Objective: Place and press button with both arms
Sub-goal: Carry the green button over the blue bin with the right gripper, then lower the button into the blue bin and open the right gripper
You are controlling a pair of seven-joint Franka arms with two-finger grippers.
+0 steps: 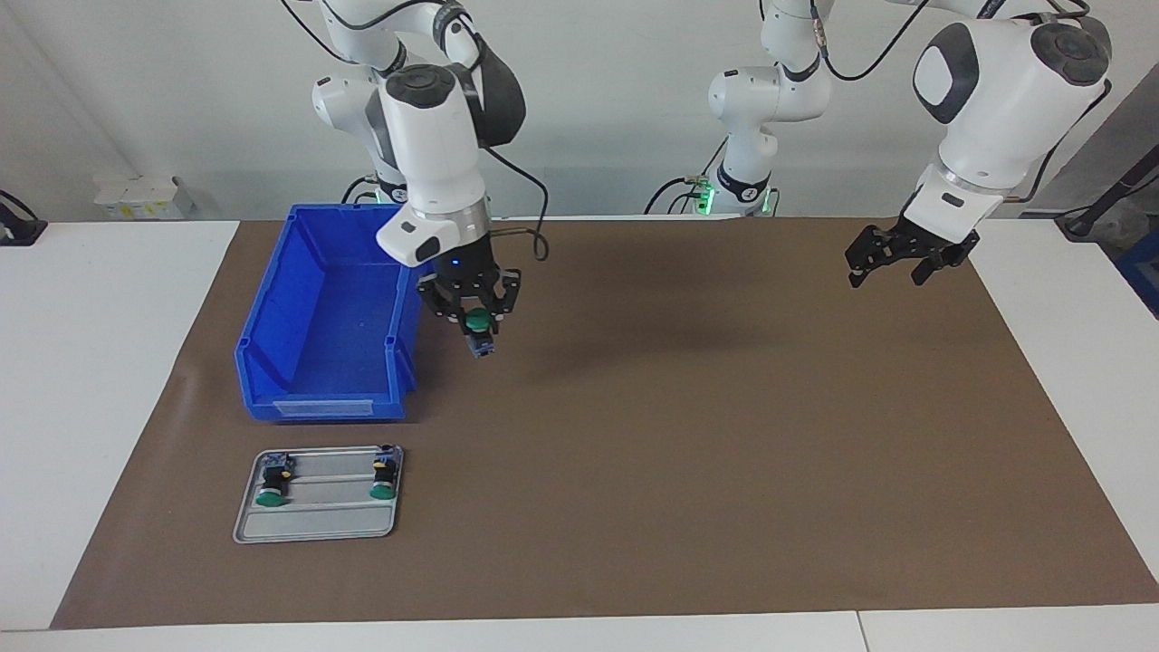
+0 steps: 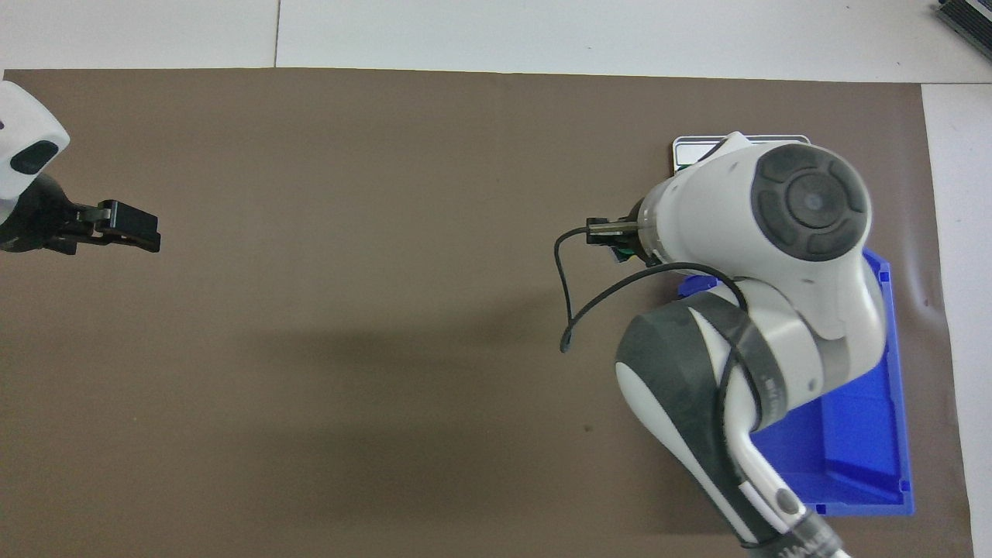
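Blue plastic bin [image 1: 326, 317] sits near the robots at the right arm's end of the counter [image 1: 679, 471]. Just beside it, the right gripper [image 1: 478, 328] hangs in the air over the brown mat [image 1: 724, 435], clamped on the button [image 1: 477, 324]. Over the mat's other end the left gripper [image 1: 892, 272] waits with its jaws spread. Farther out, past the bin, a grey tray [image 1: 317, 521] carries two green-capped buttons [image 1: 270, 493].

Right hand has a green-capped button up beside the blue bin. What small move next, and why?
Probably carry it to the blue bin's edge, on the side by the tray, and let it go. The right hand is shut on the button, which hangs in the air beside the blue bin. The tray holds two other buttons. The left hand waits open over the mat at its own end.
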